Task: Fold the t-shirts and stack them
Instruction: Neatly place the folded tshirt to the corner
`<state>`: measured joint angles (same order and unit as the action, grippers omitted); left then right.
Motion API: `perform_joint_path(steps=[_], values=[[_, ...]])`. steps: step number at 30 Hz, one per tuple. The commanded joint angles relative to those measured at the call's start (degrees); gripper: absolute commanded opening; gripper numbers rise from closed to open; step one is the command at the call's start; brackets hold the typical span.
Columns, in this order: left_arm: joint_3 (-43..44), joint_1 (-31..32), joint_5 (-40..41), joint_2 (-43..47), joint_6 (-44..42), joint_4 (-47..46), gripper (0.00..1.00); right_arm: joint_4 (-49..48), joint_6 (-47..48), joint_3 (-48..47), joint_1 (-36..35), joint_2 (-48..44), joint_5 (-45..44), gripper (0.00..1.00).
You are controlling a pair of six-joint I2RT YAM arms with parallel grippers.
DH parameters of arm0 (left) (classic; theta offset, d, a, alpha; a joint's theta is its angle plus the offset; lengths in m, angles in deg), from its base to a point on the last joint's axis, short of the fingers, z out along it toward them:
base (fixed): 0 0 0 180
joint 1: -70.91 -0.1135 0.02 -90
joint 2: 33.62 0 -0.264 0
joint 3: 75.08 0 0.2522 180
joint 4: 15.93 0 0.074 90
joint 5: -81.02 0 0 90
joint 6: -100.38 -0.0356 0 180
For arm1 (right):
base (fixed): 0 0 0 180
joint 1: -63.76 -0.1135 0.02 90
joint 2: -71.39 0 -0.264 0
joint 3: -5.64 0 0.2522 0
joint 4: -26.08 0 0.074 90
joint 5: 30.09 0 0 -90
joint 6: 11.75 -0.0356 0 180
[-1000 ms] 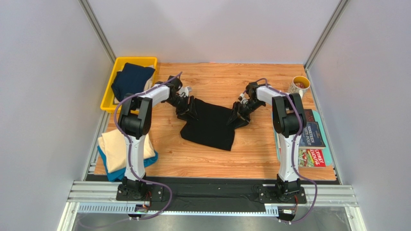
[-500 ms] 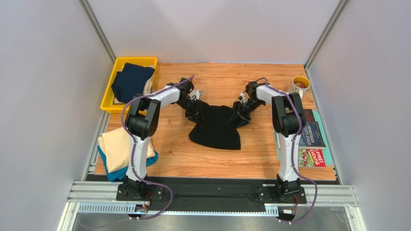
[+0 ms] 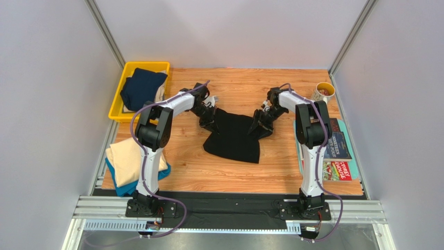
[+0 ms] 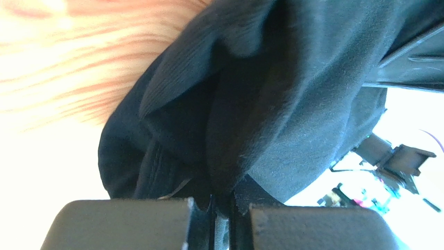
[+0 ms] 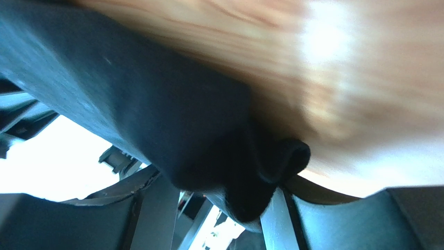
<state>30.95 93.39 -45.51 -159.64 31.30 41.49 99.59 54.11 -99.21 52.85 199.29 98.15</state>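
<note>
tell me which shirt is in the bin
The navy shirt, bundled in the yellow bin. The black shirt is held by the left gripper; the cream shirt lies on the teal shirt, outside it.

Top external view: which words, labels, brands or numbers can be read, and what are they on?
magazines: the covers carry printed titles, but they are too small and blurred to read.
black t-shirt: no label or print shows.
Both wrist views: no text at all.
</note>
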Motion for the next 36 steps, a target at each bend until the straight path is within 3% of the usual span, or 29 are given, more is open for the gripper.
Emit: perform_joint_path(steps=[1, 8, 20, 30, 36], values=[[4.9, -1.5, 5.7, 4.7, 0.5, 2.5, 0.00, 0.4, 1.9, 1.0, 1.4, -2.5, -21.3, 0.59], [6.8, -3.8, 17.6, 11.2, 0.6, 8.3, 0.00, 1.5, 0.3, 0.8, 2.4, -6.9, -25.4, 0.58], [-2.6, -7.7, 26.8, 27.3, 4.2, 14.9, 0.00, 2.1, -0.6, -0.7, 2.5, -7.0, -23.9, 0.57], [-10.1, -10.4, 36.4, 39.4, 6.7, 26.2, 0.00, 2.8, -0.9, -2.5, 2.5, -6.1, -20.0, 0.56], [-14.2, -15.0, 38.2, 45.9, 9.7, 30.8, 0.00, 1.8, -1.3, -0.7, 2.5, -6.0, -17.9, 0.55]])
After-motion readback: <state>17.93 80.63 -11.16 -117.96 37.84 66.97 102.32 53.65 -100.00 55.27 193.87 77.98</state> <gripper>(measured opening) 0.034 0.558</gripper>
